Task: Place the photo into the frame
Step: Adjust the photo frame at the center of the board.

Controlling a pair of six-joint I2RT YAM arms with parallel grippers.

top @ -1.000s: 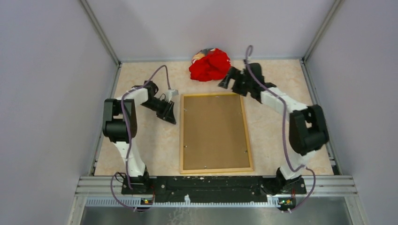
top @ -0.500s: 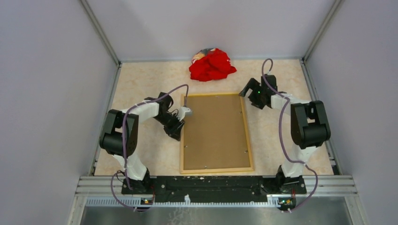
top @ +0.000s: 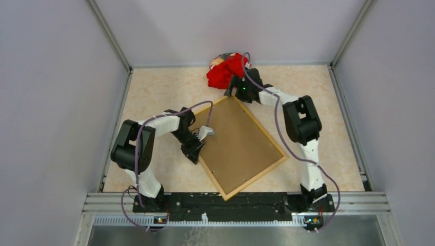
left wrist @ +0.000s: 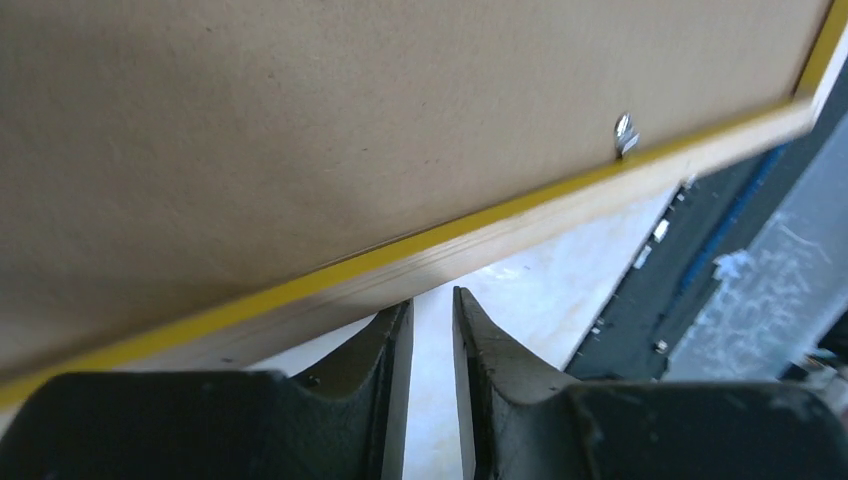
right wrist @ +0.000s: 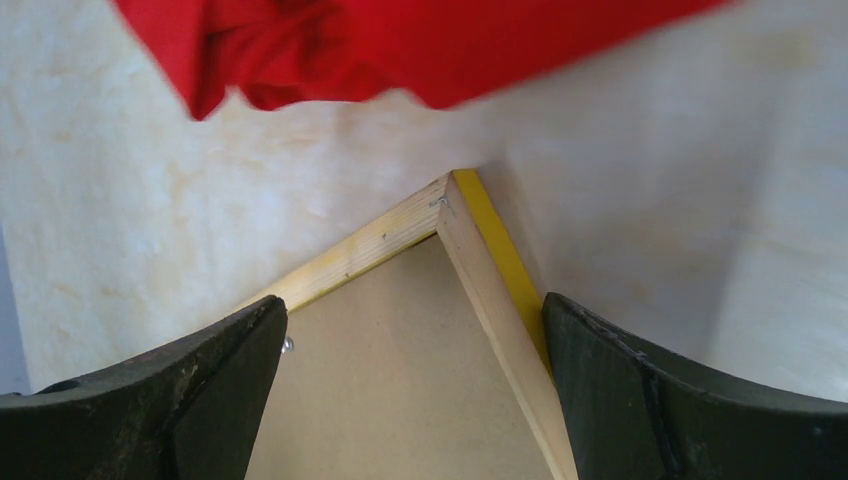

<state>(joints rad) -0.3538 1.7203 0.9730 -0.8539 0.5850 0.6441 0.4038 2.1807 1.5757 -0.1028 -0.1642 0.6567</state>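
The frame (top: 258,178) lies back up and askew on the table, its pale wood rim around a brown backing panel (top: 238,143). The photo is hidden. My left gripper (top: 194,158) sits at the frame's left edge. In the left wrist view the gripper (left wrist: 432,310) is open by a narrow gap with only table between its fingers, just under the frame's rim (left wrist: 480,245). My right gripper (top: 232,93) is at the far corner. In the right wrist view it (right wrist: 414,308) stands wide open, astride the frame's corner (right wrist: 440,215).
A crumpled red cloth (top: 226,72) lies at the back of the table, just beyond the frame's far corner, and fills the top of the right wrist view (right wrist: 400,50). A small metal clip (left wrist: 624,133) holds the backing panel. Walls enclose the table on three sides.
The frame has swung from square with the table to a diagonal lie. My right gripper moved left to its far corner. My left gripper moved in against its left edge.
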